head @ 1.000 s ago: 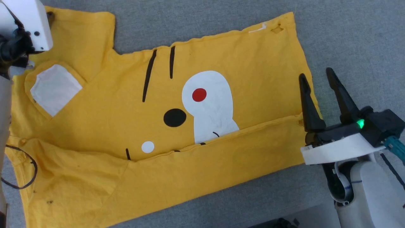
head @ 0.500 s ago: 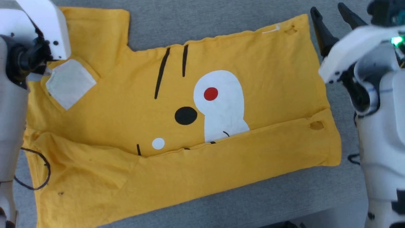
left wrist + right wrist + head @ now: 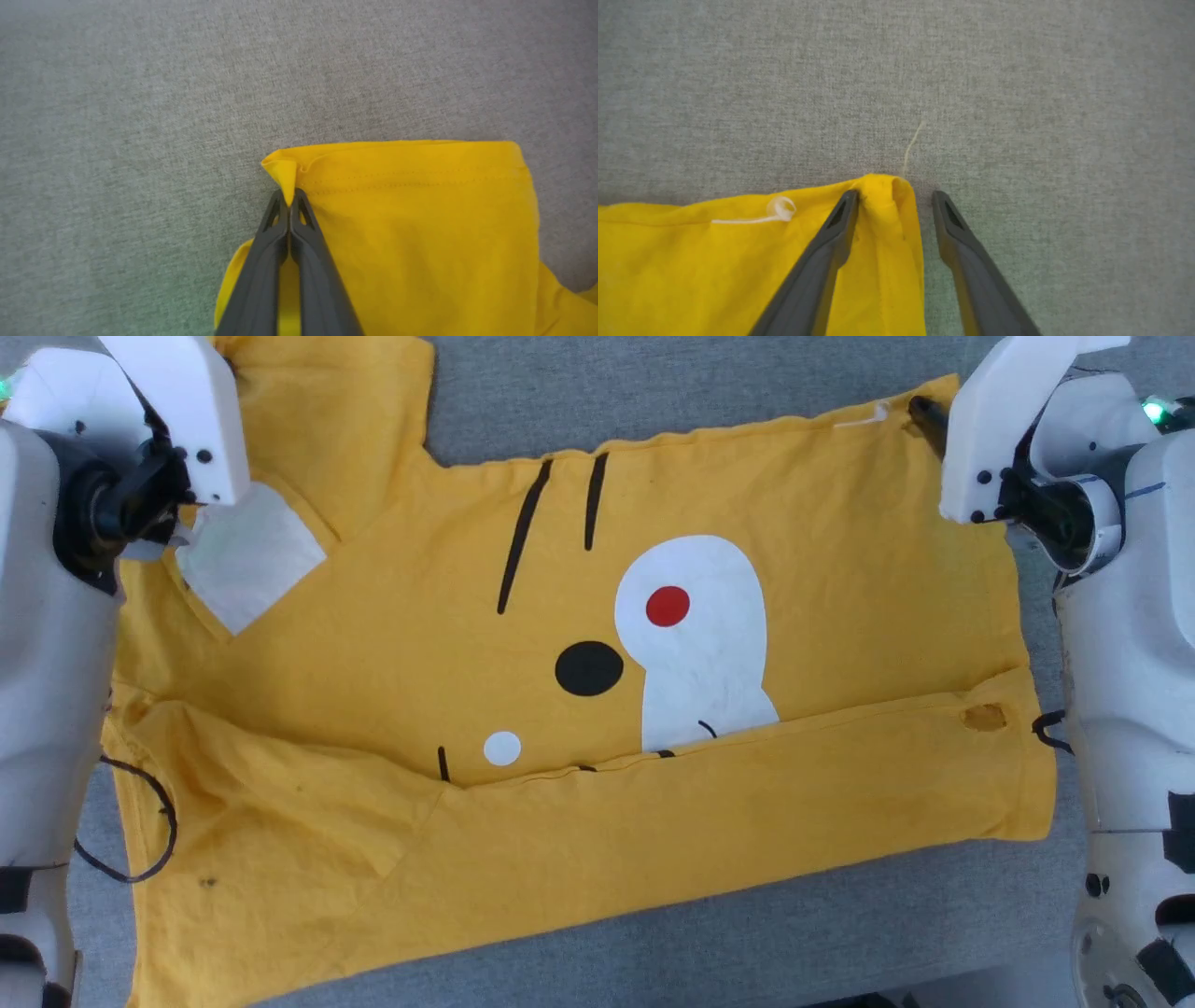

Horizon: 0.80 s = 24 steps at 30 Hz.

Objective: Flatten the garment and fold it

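Left claw (image 3: pixel 289 197) pinches the garment (image 3: pixel 420 644) (right claw (image 3: pixel 895 195) straddles a corner).

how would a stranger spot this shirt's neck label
Find the mustard-yellow T-shirt on the grey surface, then its neckline at the robot's left. The neck label is the angular white patch there; the rounded white print has a red dot.

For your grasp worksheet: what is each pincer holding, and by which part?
Left pincer grips the garment by a sleeve corner; right pincer, open, holds nothing.
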{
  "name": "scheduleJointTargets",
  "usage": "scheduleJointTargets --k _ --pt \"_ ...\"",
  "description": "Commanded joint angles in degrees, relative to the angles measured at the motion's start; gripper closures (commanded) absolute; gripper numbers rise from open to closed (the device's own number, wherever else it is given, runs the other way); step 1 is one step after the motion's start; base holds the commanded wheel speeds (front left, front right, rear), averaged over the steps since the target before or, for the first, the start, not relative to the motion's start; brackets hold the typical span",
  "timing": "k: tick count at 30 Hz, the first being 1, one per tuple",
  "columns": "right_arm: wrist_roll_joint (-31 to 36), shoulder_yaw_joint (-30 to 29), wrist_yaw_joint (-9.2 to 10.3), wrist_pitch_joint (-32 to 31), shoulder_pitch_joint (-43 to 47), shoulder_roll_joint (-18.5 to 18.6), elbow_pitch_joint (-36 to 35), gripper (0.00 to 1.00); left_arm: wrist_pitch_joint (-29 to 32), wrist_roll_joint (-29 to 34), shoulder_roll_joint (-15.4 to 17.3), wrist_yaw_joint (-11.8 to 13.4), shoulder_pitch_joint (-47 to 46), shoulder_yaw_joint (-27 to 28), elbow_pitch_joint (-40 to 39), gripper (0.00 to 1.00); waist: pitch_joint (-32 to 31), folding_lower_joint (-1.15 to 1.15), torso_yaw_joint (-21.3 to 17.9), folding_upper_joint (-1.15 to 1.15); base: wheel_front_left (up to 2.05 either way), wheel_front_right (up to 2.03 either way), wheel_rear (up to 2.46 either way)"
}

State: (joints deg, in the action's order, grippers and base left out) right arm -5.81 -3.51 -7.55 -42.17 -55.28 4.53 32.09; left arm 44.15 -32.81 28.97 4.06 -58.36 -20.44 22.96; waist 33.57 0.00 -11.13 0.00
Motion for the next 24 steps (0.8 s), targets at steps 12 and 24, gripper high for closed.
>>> scheduleJointTargets --k 12,24 --pt "-1.67 1.99 0.06 14.11 8.36 0.88 -5.36 1.0 -25.52 -0.63 -2.59 -3.75 8.22 3.05 -1.93 1.0 -6.79 0.0 2.34 0.0 0.0 0.0 0.0" --pt "-4.8 6.07 0.06 34.11 24.89 6.46 -10.09 1.0 -41.49 -3.92 -5.43 -2.34 30.77 6.23 -12.63 1.0 -19.39 0.0 7.03 0.0 0.0 0.0 0.0"
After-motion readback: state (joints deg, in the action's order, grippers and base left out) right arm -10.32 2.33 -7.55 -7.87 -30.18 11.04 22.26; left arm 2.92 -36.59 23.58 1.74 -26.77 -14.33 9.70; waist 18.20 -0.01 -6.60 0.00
